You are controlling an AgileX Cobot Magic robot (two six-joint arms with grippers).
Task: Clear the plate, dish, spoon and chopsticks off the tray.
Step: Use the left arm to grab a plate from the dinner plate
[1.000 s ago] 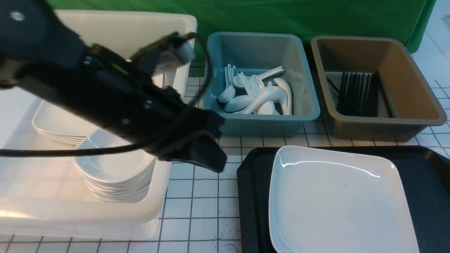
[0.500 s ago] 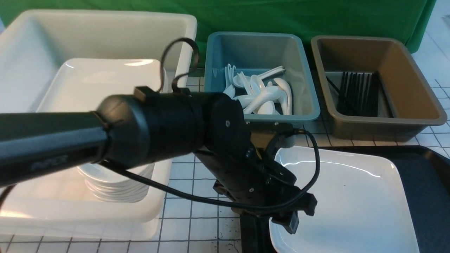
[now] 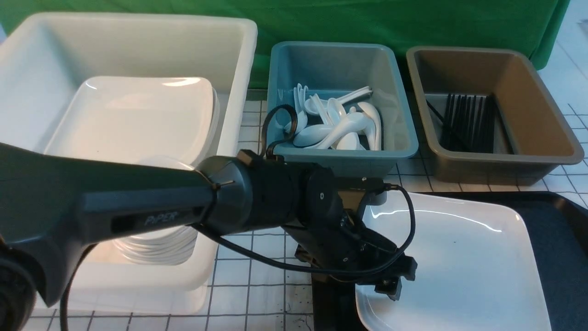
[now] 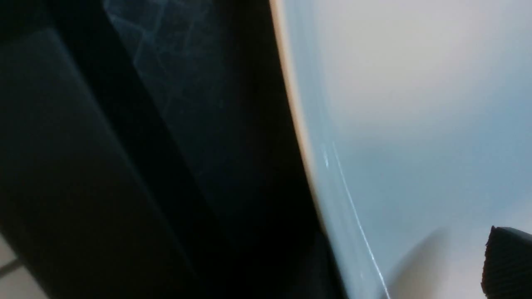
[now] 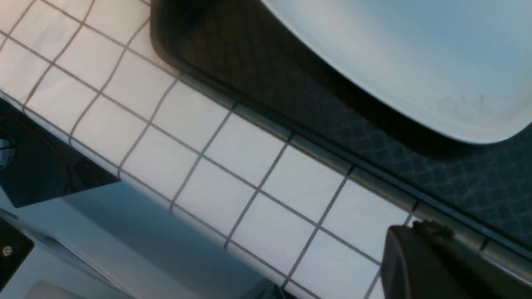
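The large white plate (image 3: 464, 262) lies on the black tray (image 3: 567, 239). My left gripper (image 3: 370, 287) is low at the plate's near-left rim, open. One fingertip (image 4: 507, 261) hovers over the plate's floor (image 4: 415, 104). The rim runs through the gap, and the tray's floor (image 4: 208, 104) lies on its other side. Nothing is held. My right gripper (image 5: 415, 232) is shut and empty, over the white tiles just outside the tray's rim (image 5: 324, 153), near a corner of the plate (image 5: 415, 62). No dish, spoon or chopsticks shows on the visible part of the tray.
A big white tub (image 3: 234, 59) at the left holds stacked large plates (image 3: 133, 115) and a stack of small dishes (image 3: 151, 248). A blue tub (image 3: 404, 133) behind the tray holds several white spoons (image 3: 340, 128). A brown tub (image 3: 546, 119) holds black chopsticks (image 3: 468, 122).
My left arm swung from over the white tub to the right and down to the plate's left rim. Its jaws opened on the way.
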